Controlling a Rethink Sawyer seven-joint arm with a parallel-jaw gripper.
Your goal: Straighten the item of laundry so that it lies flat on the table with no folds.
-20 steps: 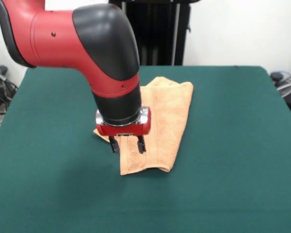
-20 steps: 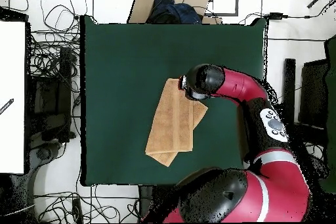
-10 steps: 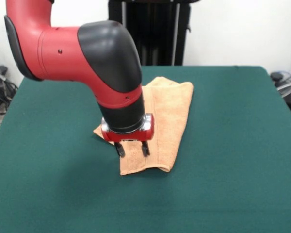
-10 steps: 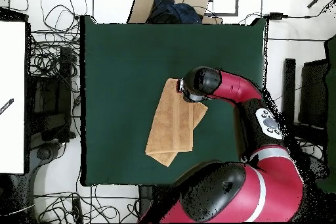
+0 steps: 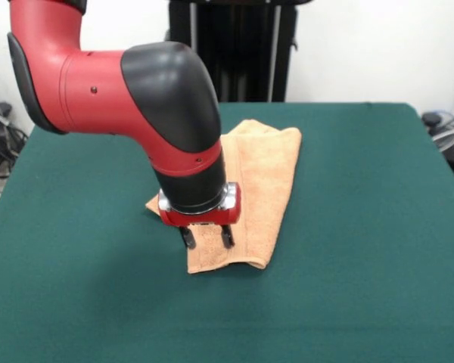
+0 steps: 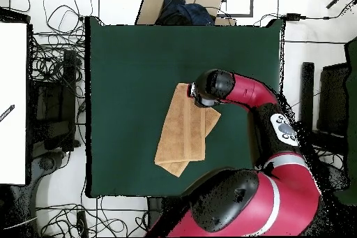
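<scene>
On the table (image 5: 363, 227), spread gripper (image 5: 206, 237) straddles the folded towel (image 5: 265, 181); no writing legible

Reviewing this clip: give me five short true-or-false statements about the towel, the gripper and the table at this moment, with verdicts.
1. The towel lies folded over itself. True.
2. The gripper hangs beyond the towel, over bare table. False: it is down over the towel's near end in the front view.
3. The gripper's fingers are spread apart. True.
4. The towel hangs over a table edge. False: it lies wholly on the green cloth.
5. The towel is lifted off the table. False: it rests on it.
</scene>
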